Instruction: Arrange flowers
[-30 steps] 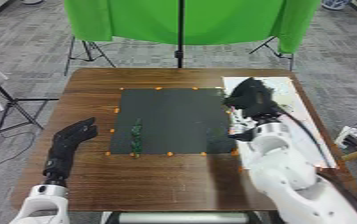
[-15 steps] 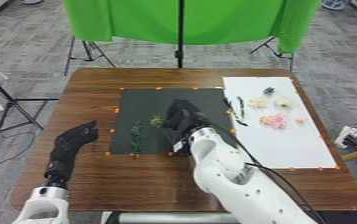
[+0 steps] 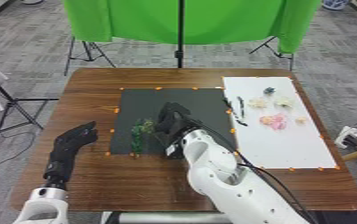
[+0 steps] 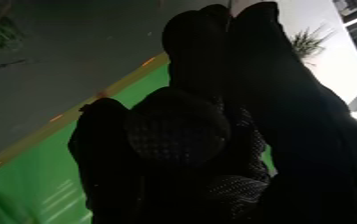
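- Lying near the left edge of the black mat [image 3: 183, 96], a leafy stem [image 3: 137, 139] runs to the near edge.
- A paler green sprig [image 3: 148, 124] sits over the mat just beside the stem, between it and the robot's right hand [image 3: 173, 124]; whether the two plants touch cannot be told.
- The right hand is over the middle of the mat. In the right wrist view its long fingers are curled, two with tips close together and another set apart; the glove is dark there, so a thin stem between them may well escape notice.
- The left hand [image 3: 68, 142], fingers extended and relaxed, is over the tabletop [image 3: 90, 177] near its left edge, apart from the mat.
- On the white sheet [image 3: 285, 150] along the tabletop's right side, a blue flower [image 3: 269, 90] lies toward the far edge, two cream blooms [image 3: 257, 102] nearer, then a pink flower [image 3: 273, 121] with a small peach bloom [image 3: 301, 120] just beside it.
- Dark stems [image 3: 240, 112] lie by the sheet's left edge.
- A green backdrop [image 3: 130, 22] hangs beyond the tabletop's far edge.
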You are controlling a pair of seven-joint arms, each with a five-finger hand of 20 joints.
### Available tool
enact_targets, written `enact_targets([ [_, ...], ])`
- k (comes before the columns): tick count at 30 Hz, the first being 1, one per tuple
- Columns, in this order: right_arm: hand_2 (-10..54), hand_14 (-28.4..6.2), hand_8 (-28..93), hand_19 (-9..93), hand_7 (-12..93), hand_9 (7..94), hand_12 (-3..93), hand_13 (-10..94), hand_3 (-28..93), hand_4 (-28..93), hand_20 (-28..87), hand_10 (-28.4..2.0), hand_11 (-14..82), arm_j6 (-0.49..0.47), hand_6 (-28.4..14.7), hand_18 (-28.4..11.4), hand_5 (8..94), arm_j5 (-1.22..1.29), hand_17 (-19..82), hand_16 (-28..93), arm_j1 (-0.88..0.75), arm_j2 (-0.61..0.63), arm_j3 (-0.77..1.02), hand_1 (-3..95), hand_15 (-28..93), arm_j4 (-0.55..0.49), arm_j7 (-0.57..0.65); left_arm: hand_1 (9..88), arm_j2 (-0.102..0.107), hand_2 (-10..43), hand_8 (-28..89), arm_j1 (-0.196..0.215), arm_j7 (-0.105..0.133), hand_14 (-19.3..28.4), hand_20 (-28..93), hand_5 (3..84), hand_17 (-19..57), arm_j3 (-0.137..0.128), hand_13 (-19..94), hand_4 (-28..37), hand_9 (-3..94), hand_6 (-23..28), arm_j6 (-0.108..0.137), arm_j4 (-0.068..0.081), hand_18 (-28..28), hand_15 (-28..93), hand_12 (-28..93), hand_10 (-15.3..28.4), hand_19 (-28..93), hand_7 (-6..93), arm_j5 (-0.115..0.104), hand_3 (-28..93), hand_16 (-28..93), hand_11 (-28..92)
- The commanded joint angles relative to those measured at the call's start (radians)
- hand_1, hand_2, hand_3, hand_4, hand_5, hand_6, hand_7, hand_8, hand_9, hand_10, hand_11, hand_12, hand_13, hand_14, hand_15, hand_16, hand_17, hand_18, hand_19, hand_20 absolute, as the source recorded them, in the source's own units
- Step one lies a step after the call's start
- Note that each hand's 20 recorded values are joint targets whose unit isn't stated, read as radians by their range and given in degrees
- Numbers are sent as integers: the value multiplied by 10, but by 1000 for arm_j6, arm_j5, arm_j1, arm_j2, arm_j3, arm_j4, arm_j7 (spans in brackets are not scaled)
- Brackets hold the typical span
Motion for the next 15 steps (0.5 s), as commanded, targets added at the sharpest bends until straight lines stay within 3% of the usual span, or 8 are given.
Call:
enact_targets([
  [1, -95, -12, 120, 932, 218, 866, 281, 937, 514, -186, 490, -112, 408, -4, -9, -82, 796, -30, 696, 322, -24, 21, 11, 560, 563, -9, -24, 280, -13, -7, -63, 15, -12, 180, 221, 453, 24, -3, 314, -227, 432, 48, -14, 0, 142, 339, 119, 136, 169, 122, 8, 669, -21, 216],
  [8, -95, -14, 116, 932, 209, 864, 271, 937, 514, -182, 495, -111, 414, -11, -9, -85, 789, -51, 692, 329, -26, 51, 23, 544, 557, -13, -41, 280, -14, -9, -64, 11, -13, 181, 221, 452, 23, -9, 313, -225, 431, 48, -22, 1, 142, 337, 119, 135, 168, 123, 13, 670, -21, 215],
  [12, -95, -15, 98, 932, 196, 863, 266, 937, 582, -207, 495, -112, 417, -6, -9, -86, 778, -46, 691, 336, -26, 48, 32, 485, 553, -10, -39, 280, -12, -11, -63, 9, -15, 181, 221, 452, 22, -9, 312, -223, 430, 48, -30, 3, 142, 337, 120, 135, 169, 123, 14, 670, -20, 215],
  [15, -95, -16, 82, 932, 192, 863, 265, 937, 611, -214, 495, -112, 417, -2, -9, -87, 774, -58, 690, 336, -27, 54, 31, 460, 553, -14, -41, 282, -8, -15, -64, -1, -30, 181, 221, 451, 22, -3, 312, -221, 430, 48, -31, 6, 143, 335, 119, 135, 168, 122, 33, 669, -20, 214],
])
